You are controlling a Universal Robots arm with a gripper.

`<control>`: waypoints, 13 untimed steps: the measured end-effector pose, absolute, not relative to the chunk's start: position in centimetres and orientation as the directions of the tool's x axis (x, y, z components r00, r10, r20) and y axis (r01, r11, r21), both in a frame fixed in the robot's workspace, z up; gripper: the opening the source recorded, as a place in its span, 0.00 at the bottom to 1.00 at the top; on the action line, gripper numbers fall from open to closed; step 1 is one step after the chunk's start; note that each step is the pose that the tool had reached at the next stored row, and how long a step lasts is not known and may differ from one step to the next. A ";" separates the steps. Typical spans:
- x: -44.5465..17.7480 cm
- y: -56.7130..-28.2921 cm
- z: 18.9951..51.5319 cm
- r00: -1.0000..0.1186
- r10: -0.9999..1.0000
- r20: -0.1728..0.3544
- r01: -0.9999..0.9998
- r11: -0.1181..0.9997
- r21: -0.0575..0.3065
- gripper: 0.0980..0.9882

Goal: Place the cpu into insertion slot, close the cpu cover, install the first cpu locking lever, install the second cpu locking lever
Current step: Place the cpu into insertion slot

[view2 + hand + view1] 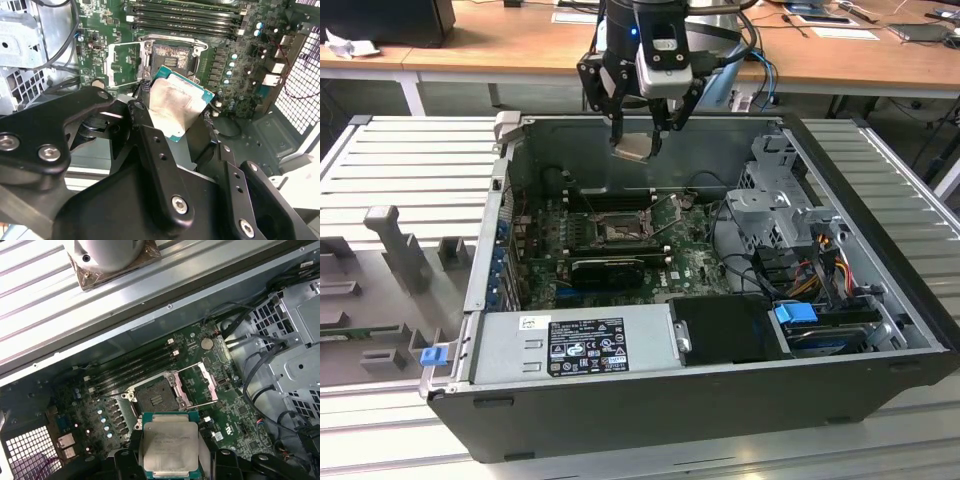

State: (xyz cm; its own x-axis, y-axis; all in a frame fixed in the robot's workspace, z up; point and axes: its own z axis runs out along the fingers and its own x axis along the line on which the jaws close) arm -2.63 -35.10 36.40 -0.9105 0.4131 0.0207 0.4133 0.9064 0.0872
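Note:
My gripper [638, 138] hangs above the open computer case [470, 290], near its back wall, shut on the cpu [636, 148]. In both wrist views the cpu [176, 102] [170, 445] is a flat silvery square on a green edge, pinched between the black fingers [150, 145]. Below it, apart from it, the insertion slot [617, 232] [171, 56] [154, 397] lies bare with its dark centre showing. The cpu cover [123, 64] [199, 384] stands swung open beside the slot. Thin metal lever rods [186, 369] stand raised around the socket.
Long black RAM slots [132, 371] run behind the socket, and a long black card [607, 268] lies in front. A grey power supply [575, 345] fills the case front. A drive cage [775, 205] and cables [810, 275] sit at the exterior view's right. Grey fixtures [395, 245] stand left.

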 end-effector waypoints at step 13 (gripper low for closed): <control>-2.6 -35.1 36.3 -0.868 0.497 0.021 0.497 0.864 0.087 0.48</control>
State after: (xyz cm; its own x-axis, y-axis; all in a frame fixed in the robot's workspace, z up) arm -2.63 -35.11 36.33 -0.8676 0.4968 0.0207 0.4966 0.8636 0.0873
